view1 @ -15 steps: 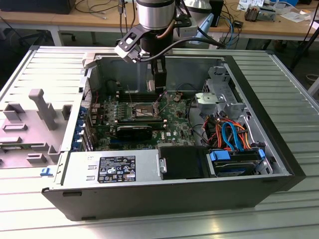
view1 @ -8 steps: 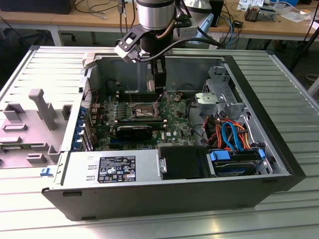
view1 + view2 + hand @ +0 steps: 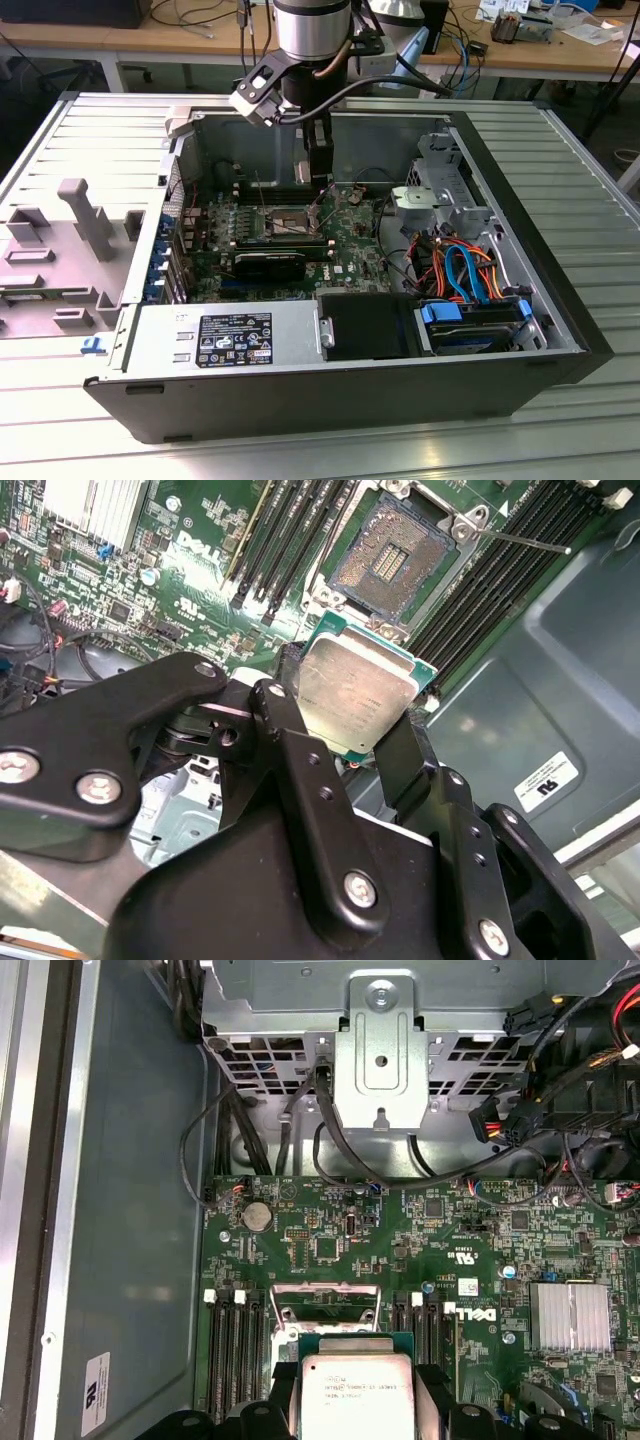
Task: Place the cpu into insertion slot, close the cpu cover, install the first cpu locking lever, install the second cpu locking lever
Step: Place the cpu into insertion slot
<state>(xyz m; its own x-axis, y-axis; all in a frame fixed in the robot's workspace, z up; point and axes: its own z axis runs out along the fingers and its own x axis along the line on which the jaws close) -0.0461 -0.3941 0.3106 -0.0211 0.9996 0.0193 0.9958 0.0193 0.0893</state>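
Silver-topped cpu (image 3: 355, 685) clamped in the gripper (image 3: 345, 725), held above the green board.
Fingers (image 3: 285, 730) pinch opposite edges with the metal face up, likely so the chip rides flat and its contact side goes untouched. It hangs short of the insertion slot (image 3: 392, 565), whose dark contacts lie bare. Not seated yet.

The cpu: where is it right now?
In both wrist views the cpu sits clamped in the pincer, held above the green board just short of the open insertion slot.
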